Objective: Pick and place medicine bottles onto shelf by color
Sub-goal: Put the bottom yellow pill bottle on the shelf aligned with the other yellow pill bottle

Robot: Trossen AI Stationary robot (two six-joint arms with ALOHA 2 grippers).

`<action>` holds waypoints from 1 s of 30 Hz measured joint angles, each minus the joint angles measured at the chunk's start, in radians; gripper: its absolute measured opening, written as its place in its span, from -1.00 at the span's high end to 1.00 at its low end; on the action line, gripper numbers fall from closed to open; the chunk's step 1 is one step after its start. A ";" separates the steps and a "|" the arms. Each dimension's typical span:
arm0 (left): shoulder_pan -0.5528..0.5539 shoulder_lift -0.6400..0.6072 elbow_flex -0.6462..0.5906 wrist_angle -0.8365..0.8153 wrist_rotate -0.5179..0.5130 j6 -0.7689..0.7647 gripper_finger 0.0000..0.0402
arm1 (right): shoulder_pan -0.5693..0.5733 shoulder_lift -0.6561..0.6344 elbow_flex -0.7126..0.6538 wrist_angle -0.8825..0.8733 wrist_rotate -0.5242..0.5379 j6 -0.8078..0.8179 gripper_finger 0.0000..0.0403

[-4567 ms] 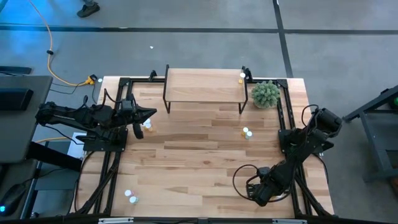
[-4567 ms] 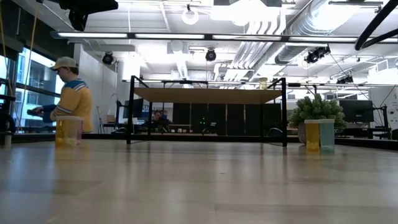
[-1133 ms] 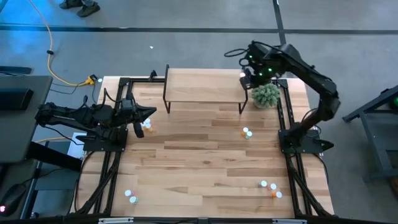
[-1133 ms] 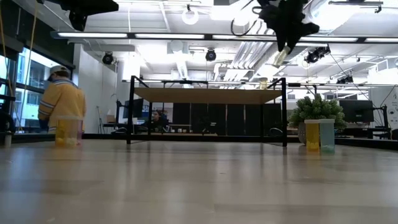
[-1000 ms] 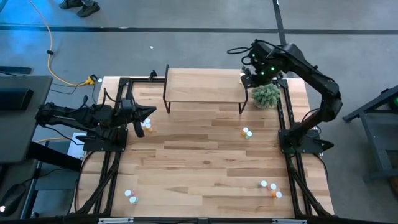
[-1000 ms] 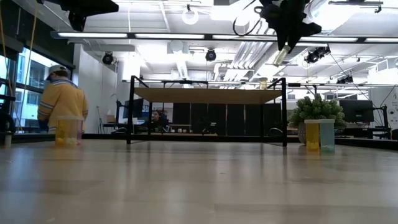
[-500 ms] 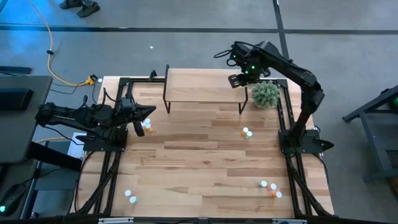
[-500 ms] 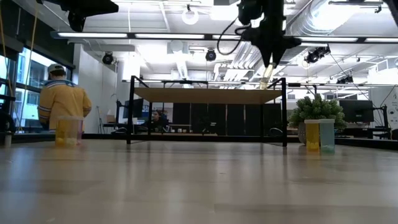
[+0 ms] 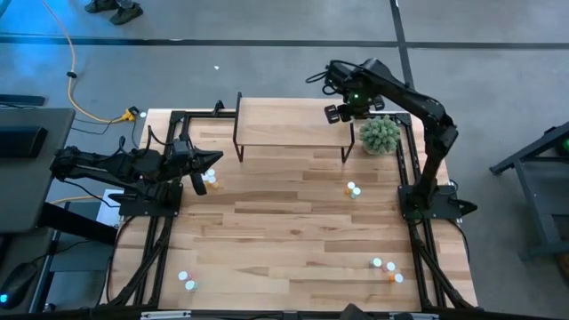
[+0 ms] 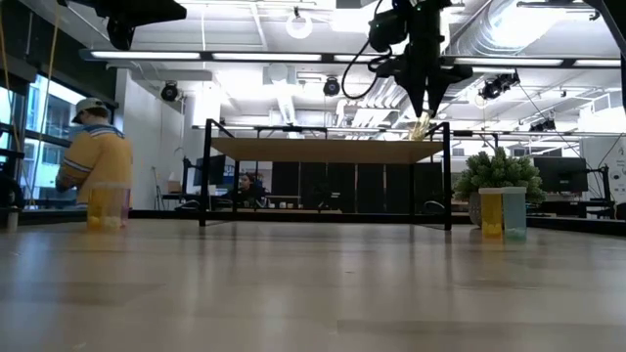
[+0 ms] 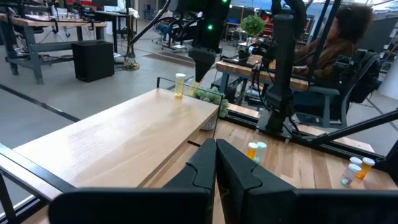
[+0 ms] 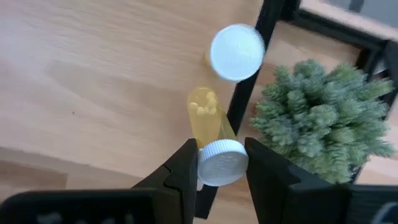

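My right gripper (image 9: 340, 113) is over the right end of the shelf (image 9: 289, 124), shut on a yellow medicine bottle (image 12: 205, 121) with a white cap. A second yellow bottle (image 12: 237, 43) stands on its base on the shelf top near the far right corner. It also shows in the left wrist view (image 11: 180, 85). My left gripper (image 9: 212, 164) is shut and empty, level over the table's left side, close to two bottles (image 9: 208, 180) that stand on the table. My right gripper pinches the yellow bottle by its white cap (image 12: 222, 163) between its two fingers. The fingers come from above, pointing down. The bottle's body hangs tilted below the fingertips, close over the shelf top (image 10: 421, 127). I cannot tell whether its lower end touches the wood.
A round green plant (image 9: 380, 134) stands right beside the shelf's right end. More bottles stand on the table at centre right (image 9: 353, 188), near right (image 9: 384, 267) and near left (image 9: 187, 281). A person (image 10: 98, 156) is in the room beyond the table.
My right gripper has gone from low over the table's near right corner toward the table's far side and up, and has turned. It now hangs over the shelf's right end. It has carried the yellow bottle along, now low over the shelf top.
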 joint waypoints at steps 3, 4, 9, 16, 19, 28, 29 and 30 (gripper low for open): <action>0.000 0.000 0.000 0.000 0.000 -0.001 1.00 | -0.008 0.009 0.000 0.000 -0.008 0.001 0.51; 0.000 0.000 0.000 0.000 0.000 -0.001 1.00 | -0.009 0.012 0.000 0.001 -0.008 0.001 0.51; 0.000 0.000 0.000 0.000 0.000 -0.001 1.00 | -0.007 0.031 -0.001 0.000 -0.008 0.000 0.51; 0.000 0.000 0.000 0.000 0.000 0.000 1.00 | -0.007 0.031 -0.001 0.001 0.017 -0.001 0.48; 0.000 0.000 0.000 0.000 0.000 0.000 1.00 | -0.007 0.031 -0.001 0.003 0.017 -0.004 0.44; 0.000 0.000 0.000 0.000 0.000 0.001 1.00 | -0.007 0.031 -0.001 0.006 0.018 -0.030 0.39; 0.000 0.000 0.000 0.000 0.000 0.001 1.00 | -0.007 0.031 -0.001 0.007 0.019 -0.029 0.39; 0.000 0.000 0.000 0.000 0.000 0.001 1.00 | -0.007 0.031 -0.001 0.008 0.019 -0.029 0.39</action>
